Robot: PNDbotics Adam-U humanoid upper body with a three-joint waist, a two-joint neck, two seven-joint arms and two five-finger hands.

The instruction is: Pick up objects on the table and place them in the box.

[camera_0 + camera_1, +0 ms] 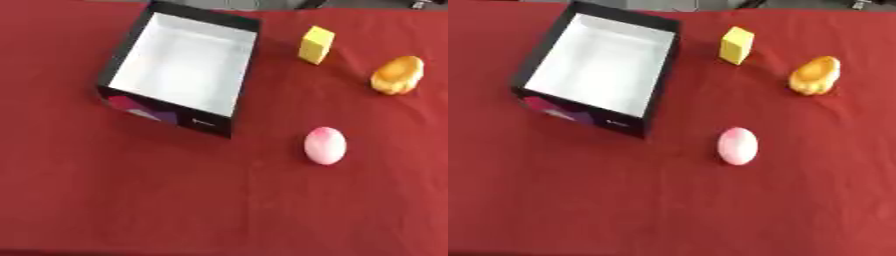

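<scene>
A black box with a white inside stands open and empty at the upper left of the red table. To its right, a yellow block stands upright near the far edge. An orange rounded object lies at the far right. A pink egg-shaped object rests on the cloth to the right of the box's near right corner. Neither hand shows in either view.
The red cloth covers the whole table, and its front edge shows at the bottom left. A dark strip with unclear shapes runs along the far edge.
</scene>
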